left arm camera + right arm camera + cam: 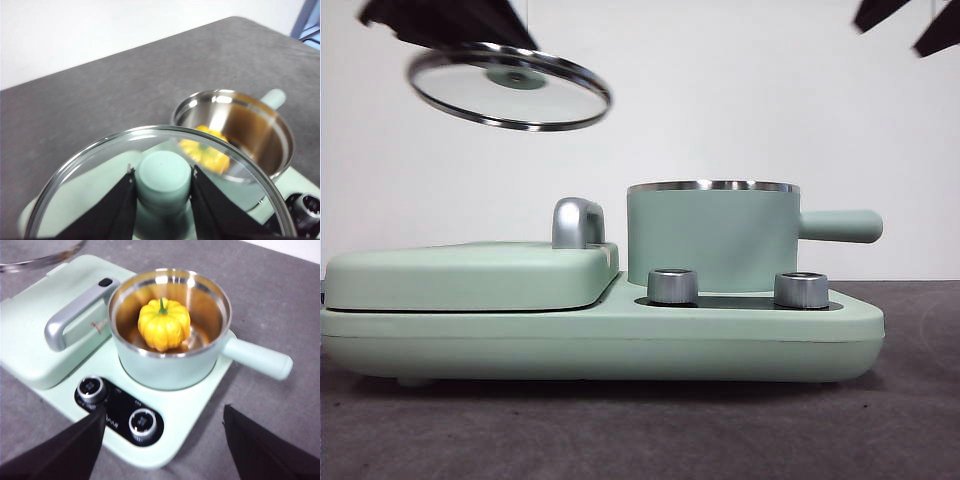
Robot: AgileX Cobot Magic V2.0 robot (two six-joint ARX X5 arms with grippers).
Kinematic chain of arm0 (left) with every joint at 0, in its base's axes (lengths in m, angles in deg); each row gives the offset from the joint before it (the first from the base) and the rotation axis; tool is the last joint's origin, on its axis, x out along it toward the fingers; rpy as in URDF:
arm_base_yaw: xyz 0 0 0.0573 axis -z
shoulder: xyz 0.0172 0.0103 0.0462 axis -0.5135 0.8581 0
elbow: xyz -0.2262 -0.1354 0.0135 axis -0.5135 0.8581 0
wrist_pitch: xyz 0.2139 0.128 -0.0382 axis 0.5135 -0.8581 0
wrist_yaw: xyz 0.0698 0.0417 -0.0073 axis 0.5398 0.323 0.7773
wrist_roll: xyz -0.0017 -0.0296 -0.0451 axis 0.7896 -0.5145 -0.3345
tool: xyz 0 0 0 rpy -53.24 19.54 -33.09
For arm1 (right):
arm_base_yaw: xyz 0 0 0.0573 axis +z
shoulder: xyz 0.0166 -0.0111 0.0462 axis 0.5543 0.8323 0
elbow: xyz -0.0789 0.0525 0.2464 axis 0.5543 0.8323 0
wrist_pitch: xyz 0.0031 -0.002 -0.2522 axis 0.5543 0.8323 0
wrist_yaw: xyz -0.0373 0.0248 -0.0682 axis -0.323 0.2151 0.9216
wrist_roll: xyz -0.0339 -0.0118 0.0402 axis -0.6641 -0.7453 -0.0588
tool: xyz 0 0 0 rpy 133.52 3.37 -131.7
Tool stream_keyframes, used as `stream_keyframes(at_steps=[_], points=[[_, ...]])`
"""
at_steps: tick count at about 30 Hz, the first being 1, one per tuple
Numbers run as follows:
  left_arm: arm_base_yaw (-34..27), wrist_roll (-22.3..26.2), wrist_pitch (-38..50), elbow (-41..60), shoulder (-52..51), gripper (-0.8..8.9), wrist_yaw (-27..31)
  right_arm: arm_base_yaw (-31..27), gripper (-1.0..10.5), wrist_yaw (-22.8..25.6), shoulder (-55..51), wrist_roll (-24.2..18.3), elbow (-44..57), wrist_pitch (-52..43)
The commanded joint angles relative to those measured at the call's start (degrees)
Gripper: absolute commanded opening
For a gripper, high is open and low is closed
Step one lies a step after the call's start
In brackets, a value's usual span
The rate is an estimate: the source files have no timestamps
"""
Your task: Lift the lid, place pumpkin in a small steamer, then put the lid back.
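Setting: we see a dark grey table point(640, 430) under a plain white wall, with a mint-green cooker base point(600, 335) filling the lower middle of the front view.

Small steamer: the small steamer point(712, 238) stands on the right half of the base, open at the top, its straight handle pointing to the right of the frame.

Pumpkin: the pumpkin point(164, 324) sits upright inside the pot, near the centre of the right wrist view, stem up. The front view hides it behind the pot wall.

Lid: the lid point(508, 88) hangs tilted in the upper left of the front view, well apart from the pot and over the flat cover point(470, 275).

Left gripper: we see the left gripper point(163, 182) pinching the lid's mint knob between both jaws, low in the left wrist view.

Right gripper: the right gripper point(162, 427) has its jaws spread wide with nothing between them, hovering high to the right of the control knobs point(117, 405).

Progress: we judge the pumpkin step done; only the lid remains to be set back.

Handling: we judge the lid stiff, breakable glass with a slick steel rim. The knob is the only sound place to hold it, and it can swing, so we would level it before seating it on the pot rim.
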Motion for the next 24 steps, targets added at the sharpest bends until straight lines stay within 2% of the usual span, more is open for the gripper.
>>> stream_keyframes(at_steps=[1,11,24], points=[[2.16,-0.17,6.54,-0.9,2.47,0.1,-0.33,0.37,3.6,0.66,-1.77,0.94,-0.26,1.99],[8.41,-0.17,25.38,-2.19,14.21,0.09,-0.26,0.37,3.6,1.79,-5.03,0.76,-0.26,10.08],[12.28,0.28,27.3,-12.92,28.2,0.09,-0.26,0.37,3.6,1.79,-4.96,0.68,-0.26,11.3]])
